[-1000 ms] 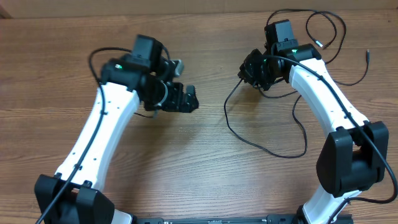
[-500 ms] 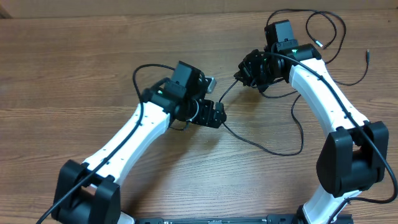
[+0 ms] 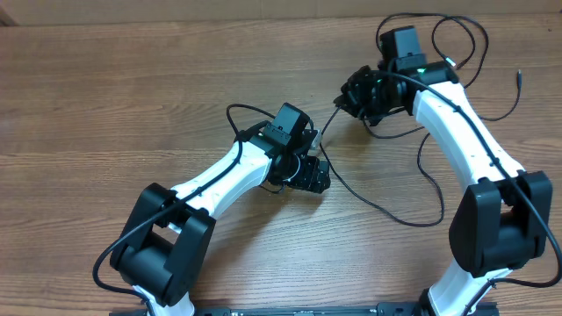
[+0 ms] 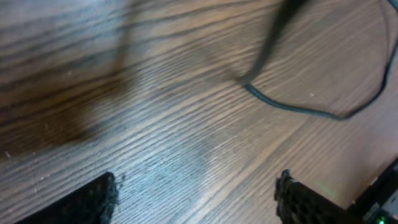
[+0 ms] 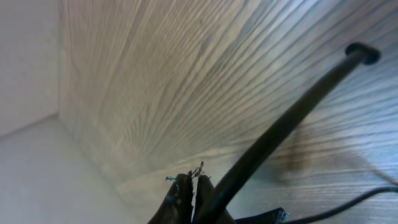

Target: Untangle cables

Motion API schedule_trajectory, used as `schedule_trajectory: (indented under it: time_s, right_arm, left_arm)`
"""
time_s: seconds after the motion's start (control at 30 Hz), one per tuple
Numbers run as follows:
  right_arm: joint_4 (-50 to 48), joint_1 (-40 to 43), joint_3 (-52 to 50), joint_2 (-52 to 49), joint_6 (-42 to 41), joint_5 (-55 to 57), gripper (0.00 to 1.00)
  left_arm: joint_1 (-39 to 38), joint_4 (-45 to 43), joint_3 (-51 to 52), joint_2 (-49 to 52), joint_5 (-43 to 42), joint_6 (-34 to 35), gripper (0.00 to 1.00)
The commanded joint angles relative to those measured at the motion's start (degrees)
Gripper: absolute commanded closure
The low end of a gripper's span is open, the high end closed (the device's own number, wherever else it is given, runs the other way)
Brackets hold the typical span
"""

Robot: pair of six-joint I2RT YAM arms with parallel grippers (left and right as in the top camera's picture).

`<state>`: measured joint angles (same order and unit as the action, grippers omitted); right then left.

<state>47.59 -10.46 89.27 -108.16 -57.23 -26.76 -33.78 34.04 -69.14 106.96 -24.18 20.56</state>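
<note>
Two tools are in view over the wooden surface (image 3: 132,105). The left tool (image 3: 313,178) sits near the middle of the surface, low over the wood, with its jaws spread wide. Its fingers (image 4: 93,199) have only bare grain between them and grip nothing. The cables (image 4: 311,113) lie on the right half of the surface. One strand curves across the wood just ahead of the left tool, apart from its fingers, and rises out of focus. The right tool (image 5: 189,193) is just right of the middle, fully closed. One strand (image 5: 280,127) emerges right beside its pressed fingertips (apparently pinched there). Further loops lie beyond the right arm.
</note>
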Motion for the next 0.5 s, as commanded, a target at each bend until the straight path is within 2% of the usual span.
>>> schedule_trajectory:
  time_s: [0.0, 0.17, 0.27, 0.47]
  right_arm:
    - [-0.17, 2.01, 1.55, 2.49, -0.44, -1.05, 0.96]
    - [-0.2, 2.49, 1.55, 2.49, -0.44, -4.26, 0.96]
    - [-0.22, 2.54, 1.55, 2.49, -0.46, -4.44, 0.96]
    - [-0.24, 2.89, 1.55, 2.49, -0.48, -4.48, 0.96]
  left_arm:
    - [-0.35, -1.36, 0.42, 0.72, 0.39, 2.4, 0.21]
    - [-0.44, -5.14, 0.42, 0.72, 1.7, 5.75, 0.26]
    - [-0.46, -6.25, 0.42, 0.72, 8.28, 12.28, 0.23]
    - [-0.44, -6.99, 0.42, 0.72, 13.33, 16.35, 0.23]
